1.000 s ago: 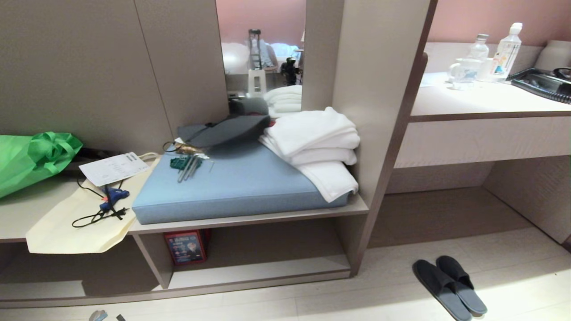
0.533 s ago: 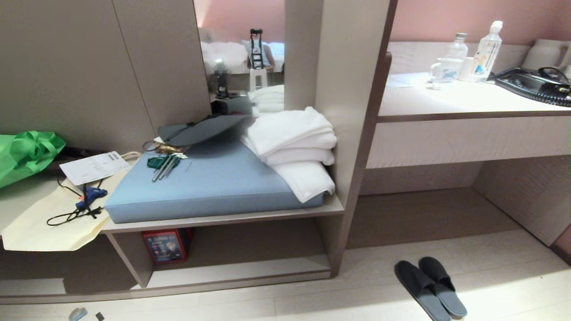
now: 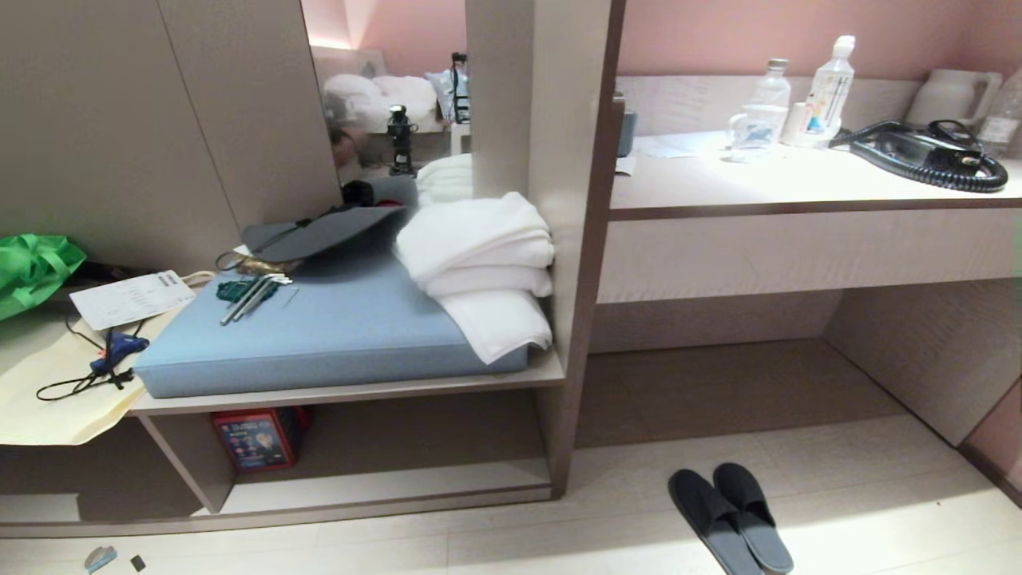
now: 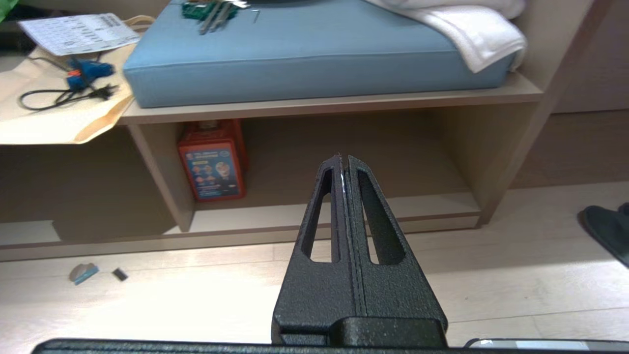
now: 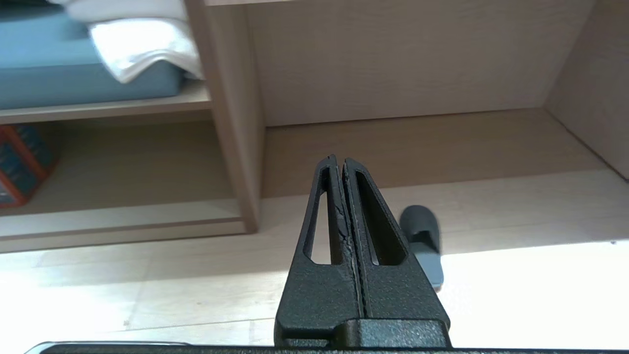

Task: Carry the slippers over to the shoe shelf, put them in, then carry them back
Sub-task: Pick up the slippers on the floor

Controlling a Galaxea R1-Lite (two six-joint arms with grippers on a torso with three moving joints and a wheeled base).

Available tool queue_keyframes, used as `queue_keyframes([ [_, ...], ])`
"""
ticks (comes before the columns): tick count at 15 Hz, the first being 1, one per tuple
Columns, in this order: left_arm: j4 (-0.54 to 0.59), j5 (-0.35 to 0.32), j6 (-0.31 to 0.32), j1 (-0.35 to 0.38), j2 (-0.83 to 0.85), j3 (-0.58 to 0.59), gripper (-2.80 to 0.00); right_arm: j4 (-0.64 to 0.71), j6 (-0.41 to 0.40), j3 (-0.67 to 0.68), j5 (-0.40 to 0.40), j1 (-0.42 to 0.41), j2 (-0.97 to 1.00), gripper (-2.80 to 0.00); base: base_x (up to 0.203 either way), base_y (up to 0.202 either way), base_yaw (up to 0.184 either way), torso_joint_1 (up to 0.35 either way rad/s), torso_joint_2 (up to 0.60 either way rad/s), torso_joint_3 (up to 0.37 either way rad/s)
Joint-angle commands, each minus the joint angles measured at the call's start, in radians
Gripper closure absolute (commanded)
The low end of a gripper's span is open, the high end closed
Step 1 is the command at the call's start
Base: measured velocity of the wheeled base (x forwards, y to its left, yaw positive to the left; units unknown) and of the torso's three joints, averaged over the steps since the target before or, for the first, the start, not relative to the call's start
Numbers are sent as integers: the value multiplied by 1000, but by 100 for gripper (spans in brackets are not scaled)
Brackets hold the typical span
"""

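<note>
Pale plank floor (image 3: 838,479) in front of a taupe wood-grain built-in unit. Compared with the frame a second earlier, the whole scene sits further left in the head view: the camera has moved to the right, the things have not shifted among themselves.

The slippers (image 3: 730,515) lie side by side on the floor, before the open recess under the desk counter (image 3: 798,188), right of the unit's upright panel. The shoe shelf (image 3: 383,483), the low cubby below the bench, holds only a red box (image 3: 255,438) at its left end. On the bench: blue cushion (image 3: 335,335), folded white towels (image 3: 479,271) at its right end, hex keys (image 3: 251,289) near its back-left corner.

Left pincer (image 4: 344,160) clenched, holding nothing, aimed at the cubby. Right pincer (image 5: 339,162) clenched, holding nothing, above the floor with one slipper just beyond it.
</note>
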Motion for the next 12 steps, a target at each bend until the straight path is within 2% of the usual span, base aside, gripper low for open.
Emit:
queue_keyframes([
  [1,0,0,-1,0,1,0,0,0,1,1,0,0,1,0,0,-198,2,2,1,-2],
  [12,0,0,-1,0,1,0,0,0,1,1,0,0,1,0,0,-197,1,3,3,3],
])
